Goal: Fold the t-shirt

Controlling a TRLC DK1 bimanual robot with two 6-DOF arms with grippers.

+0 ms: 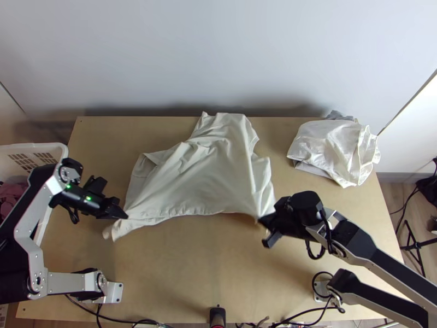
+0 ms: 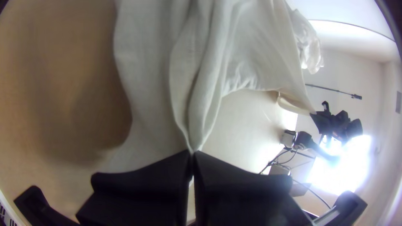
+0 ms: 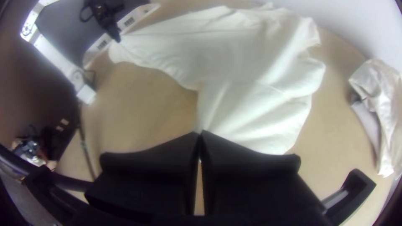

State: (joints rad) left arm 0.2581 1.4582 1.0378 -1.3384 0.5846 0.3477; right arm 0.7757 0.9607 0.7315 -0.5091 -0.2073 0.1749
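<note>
The cream t-shirt lies rumpled across the middle of the table, its near edge pulled between two corners. At its near left corner my left gripper is shut on the cloth; in the left wrist view, folds of the shirt converge between the closed fingertips of that gripper. My right gripper holds the near right corner. Seen from the right wrist, the shirt runs into the tips of the gripper, which are pressed together.
Another pale, bunched cloth lies at the table's far right, with a grey piece behind it. A white basket stands beyond the left edge. Cables run along the near edge of the table.
</note>
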